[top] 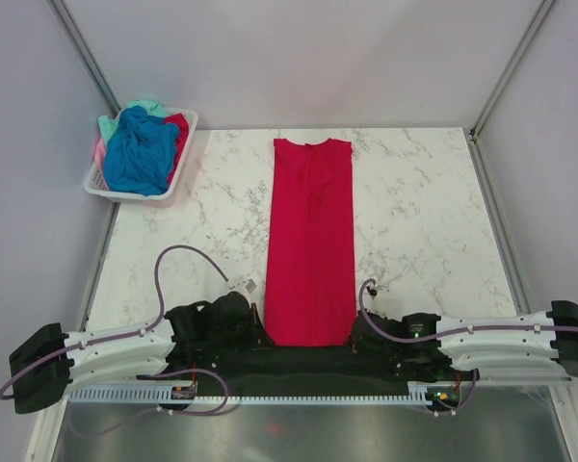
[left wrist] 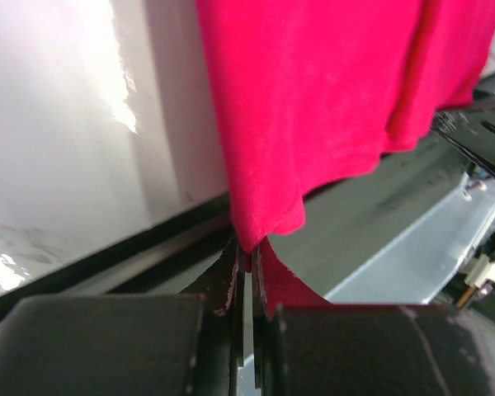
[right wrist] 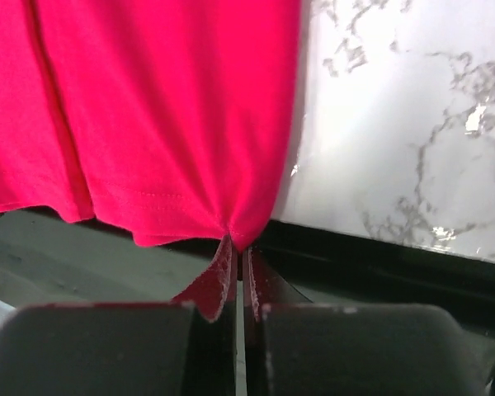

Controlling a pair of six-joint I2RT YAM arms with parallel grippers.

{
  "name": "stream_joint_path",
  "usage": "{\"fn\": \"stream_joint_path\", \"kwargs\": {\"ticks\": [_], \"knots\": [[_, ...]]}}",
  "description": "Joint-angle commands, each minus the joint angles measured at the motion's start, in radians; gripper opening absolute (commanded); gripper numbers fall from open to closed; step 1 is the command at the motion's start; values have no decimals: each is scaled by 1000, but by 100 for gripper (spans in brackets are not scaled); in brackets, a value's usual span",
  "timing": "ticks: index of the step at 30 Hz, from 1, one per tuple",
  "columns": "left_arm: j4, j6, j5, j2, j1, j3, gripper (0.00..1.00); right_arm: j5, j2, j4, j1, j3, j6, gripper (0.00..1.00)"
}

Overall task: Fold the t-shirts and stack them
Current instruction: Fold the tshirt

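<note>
Crimson cloth runs down the middle of the marble table (top: 414, 212): the crimson t-shirt (top: 310, 241) lies flat, folded lengthwise into a long narrow strip. Its collar is at the far end and its hem is at the near edge, between the two arms. The left gripper (left wrist: 246, 262) has its jaws pressed almost together on the hem's near left corner. A small tuck of red cloth is nipped between its fingers (left wrist: 225, 285), and the fabric is drawn to a point just above them. The right gripper (right wrist: 238, 257) pinches the near right corner in the same way, jaws closed on a gathered peak of cloth. In both wrist views the hem lies at the table's dark front edge between the two held corners. At the far left corner of the table, well apart from the strip, stands a white slatted basket (top: 135, 196) holding a crumpled heap. A bright blue t-shirt (top: 140, 149) lies on top, a teal t-shirt (top: 144, 106) shows behind it, a pink t-shirt (top: 99, 152) peeks out at the left rim, and a red t-shirt (top: 179, 125) lies along the right side.
</note>
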Motion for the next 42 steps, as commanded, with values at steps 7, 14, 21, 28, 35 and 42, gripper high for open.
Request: {"fn": "stream_joint_path", "kwargs": {"ticks": [7,14,21,28,35,42], "knots": [[-233,23,-16,-59,-21,194,2,222,136,-277,123,303,67,0],[-415,195,-159,60,-13,468,2,289,141,-314,-74,477,-163,0],[-434,384,-150,231,159,662,2,222,219,-279,-360,607,-447,0],[-383,539,-90,396,364,811,2,110,349,-193,-561,727,-631,0],[-350,640,-18,588,479,948,2,7,486,-127,-725,830,-742,0],[-336,697,26,774,553,1109,2,-71,611,-72,-800,911,-809,0]]}}
